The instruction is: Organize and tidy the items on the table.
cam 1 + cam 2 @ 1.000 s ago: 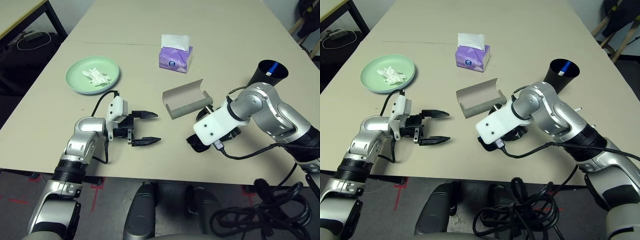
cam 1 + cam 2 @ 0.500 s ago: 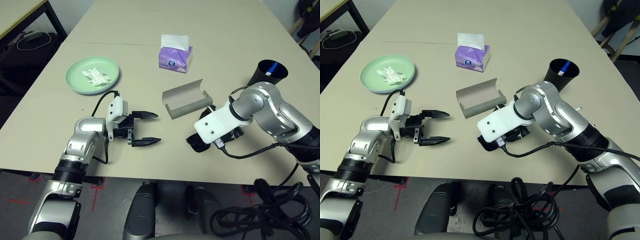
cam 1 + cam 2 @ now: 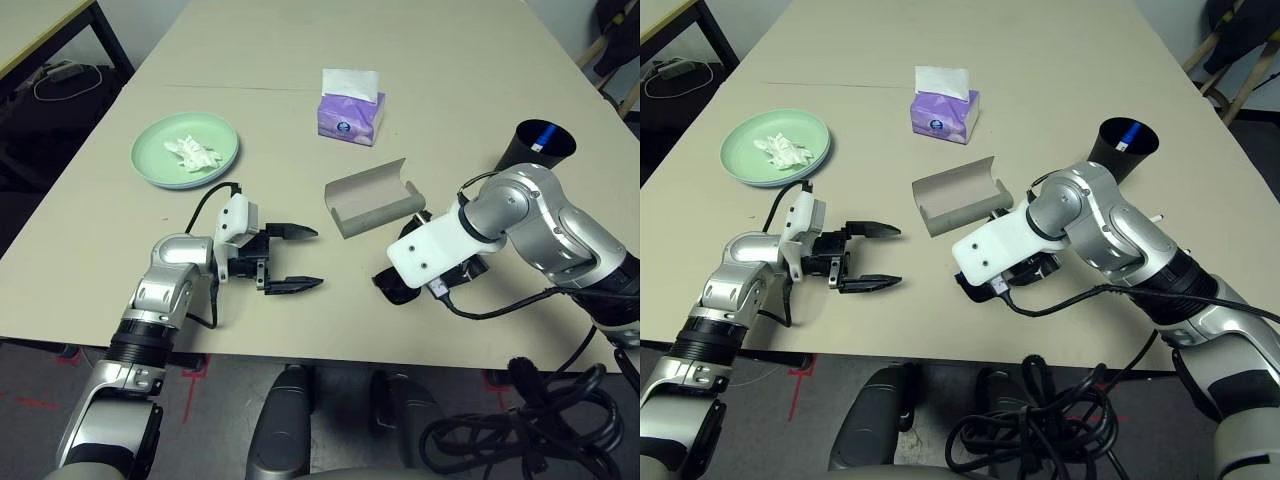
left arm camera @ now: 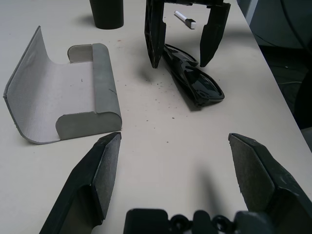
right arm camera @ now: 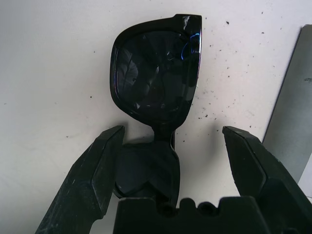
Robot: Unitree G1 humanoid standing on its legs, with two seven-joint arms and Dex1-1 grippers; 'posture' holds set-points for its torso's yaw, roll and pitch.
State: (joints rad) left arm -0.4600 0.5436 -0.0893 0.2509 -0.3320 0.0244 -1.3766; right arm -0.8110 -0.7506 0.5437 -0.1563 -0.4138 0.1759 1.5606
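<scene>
The right gripper hangs over the black sunglasses with its jaws spread wide, one finger on each side of the bridge, and nothing is pinched yet; the glasses lie folded on the table close to its near edge, just beside the open grey glasses case. I think the main risk is in the closing: the fingers meet a narrow, glossy part of the frame, so it may slip out or twist, and a hard squeeze could press on a lens. If the glasses are pushed instead of lifted, they can slide toward the near edge and fall. The left gripper also has its jaws spread and holds nothing; it points toward the case and could knock it if it goes forward carelessly. The tabletop is plain beige and smooth, with small dark crumbs near the glasses. Toward the left edge a mint-green plate carries a white tissue wad, a purple tissue box stands further back, and a black cup is near the right edge. A black-legged desk stands beyond the far left corner
</scene>
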